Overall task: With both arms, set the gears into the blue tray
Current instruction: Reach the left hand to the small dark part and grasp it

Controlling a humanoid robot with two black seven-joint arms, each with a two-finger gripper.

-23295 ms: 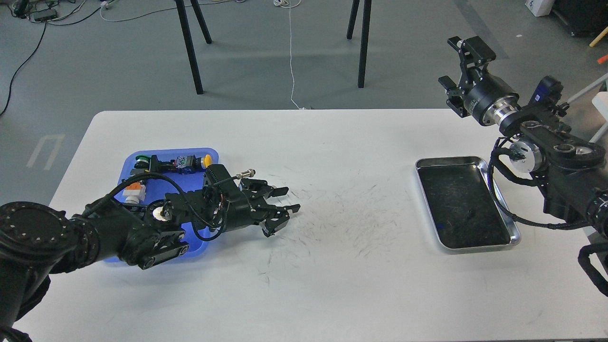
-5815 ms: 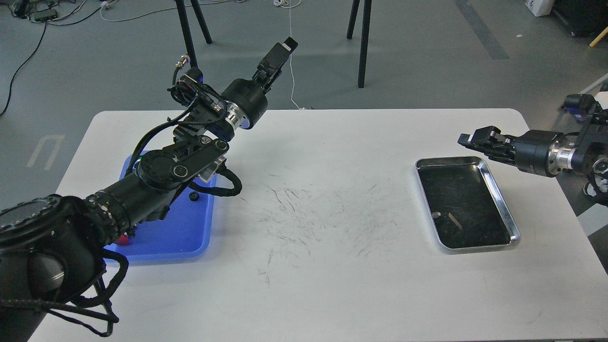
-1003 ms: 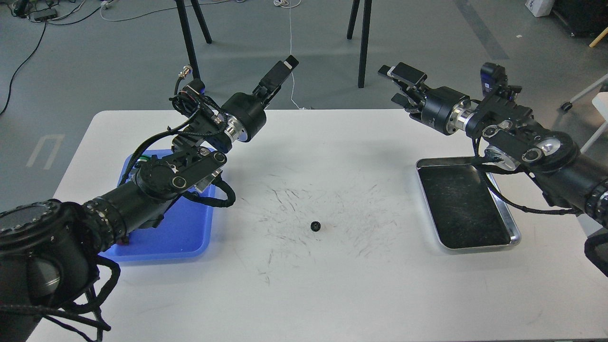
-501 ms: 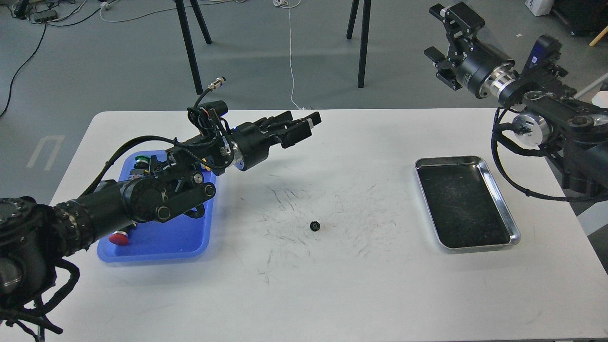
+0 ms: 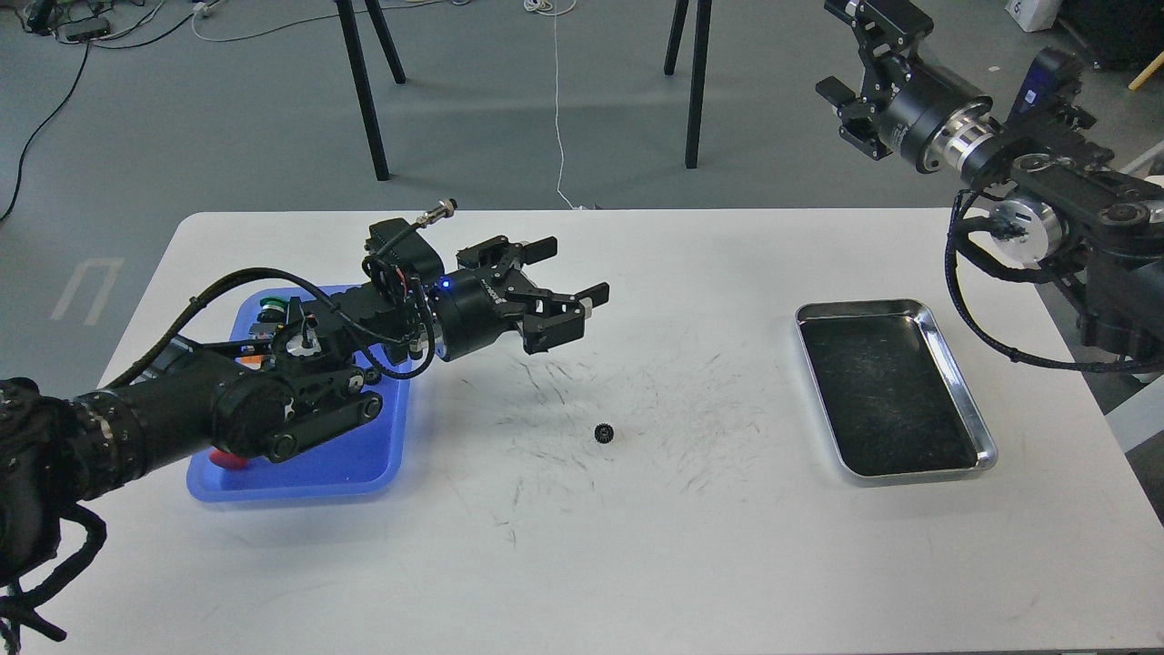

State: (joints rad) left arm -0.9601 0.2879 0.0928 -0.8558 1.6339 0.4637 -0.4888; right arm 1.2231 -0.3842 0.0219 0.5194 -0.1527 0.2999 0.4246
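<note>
One small black gear lies alone on the white table, near its middle. My left gripper hovers open above the table, up and to the left of that gear, with nothing between its fingers. The blue tray sits at the left, and my left arm crosses over it and hides most of what it holds. High at the back right, past the table's far edge, my right gripper is open and empty. No other gear shows.
A shiny silver tray lies at the right with nothing in it. In the blue tray a green-capped part and a bit of a red cap peek out beside my arm. Black stand legs rise behind the table.
My left gripper has come up and a little towards the table's near edge, and its fingers have spread open. The right gripper has shifted only slightly. The gear has not moved.
</note>
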